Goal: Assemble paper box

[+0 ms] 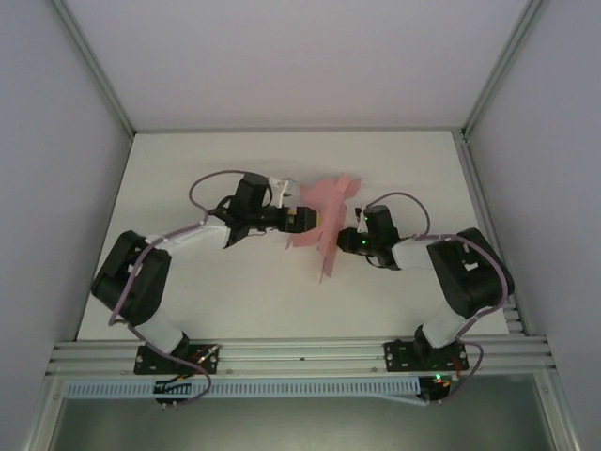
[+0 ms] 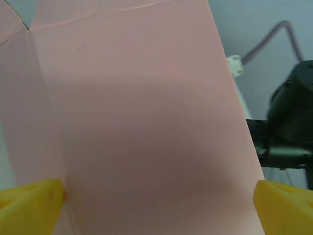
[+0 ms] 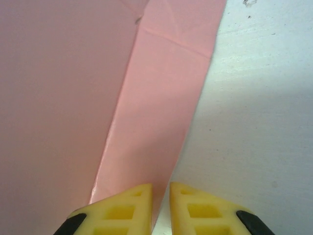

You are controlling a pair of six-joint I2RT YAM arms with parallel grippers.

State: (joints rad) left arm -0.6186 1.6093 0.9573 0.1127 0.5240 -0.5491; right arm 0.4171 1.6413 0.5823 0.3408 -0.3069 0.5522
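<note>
the paper box point(image 1: 329, 195), a plain pink matte sheet of thin die-cut card with creased flaps, is found at the middle of the white table point(image 1: 225, 291). it is partly folded, with some panels raised and no closed box formed yet. the left gripper point(image 1: 302, 218) is set against its left side and the right gripper point(image 1: 338, 235) against its right.

in the left wrist view the yellow fingers point(image 2: 29, 205) are seen spread wide, with one broad panel standing between them and a crease running up beside one finger. nothing is clasped, though whether the tips brush the card's edges cannot be told. in the right wrist view the yellow fingers point(image 3: 127, 210) are brought almost together, and the lower end of a narrow pink flap appears to be pinched in the slit between them.

the step in hand is judged to be the folding up of the walls. for the next move, the sheet would need to be steadied by the right pinch while a panel is taken by the left fingers and bent along its crease. care is called for, as thin card is easily buckled.
</note>
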